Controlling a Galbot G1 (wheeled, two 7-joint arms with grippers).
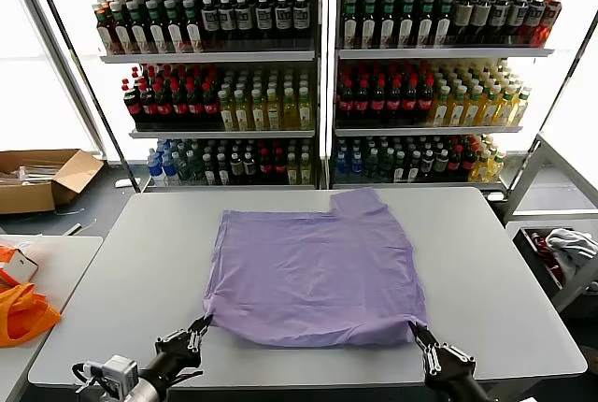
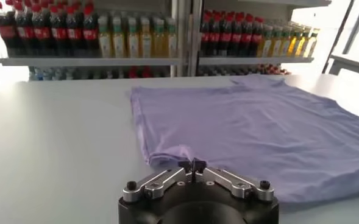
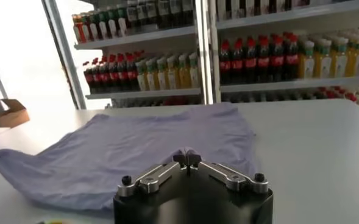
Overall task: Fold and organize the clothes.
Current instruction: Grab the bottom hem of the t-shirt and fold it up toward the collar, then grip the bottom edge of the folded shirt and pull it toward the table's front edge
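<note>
The left gripper point(image 1: 200, 327) pinches the lavender T-shirt point(image 1: 313, 266) at its near left corner. The right gripper point(image 1: 418, 335) is clamped on the near right corner. Both arms are cut off at the frame edge.

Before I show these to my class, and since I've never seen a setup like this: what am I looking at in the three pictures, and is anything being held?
This is a two-armed robot folding laundry. The wide picture comes from a camera on its head, looking down at a grey table. The other two come from cameras on its wrists, so the black metal part low in each is that arm's own grasping end.

A lavender T-shirt is spread out on the table, its near edge lifted by both grippers. The left gripper has its jaws shut on the shirt's near left corner, and the right gripper pinches the near right corner.

Behind the table stand shelves of bottled drinks. An orange bag sits on a side table to the left, untouched.
</note>
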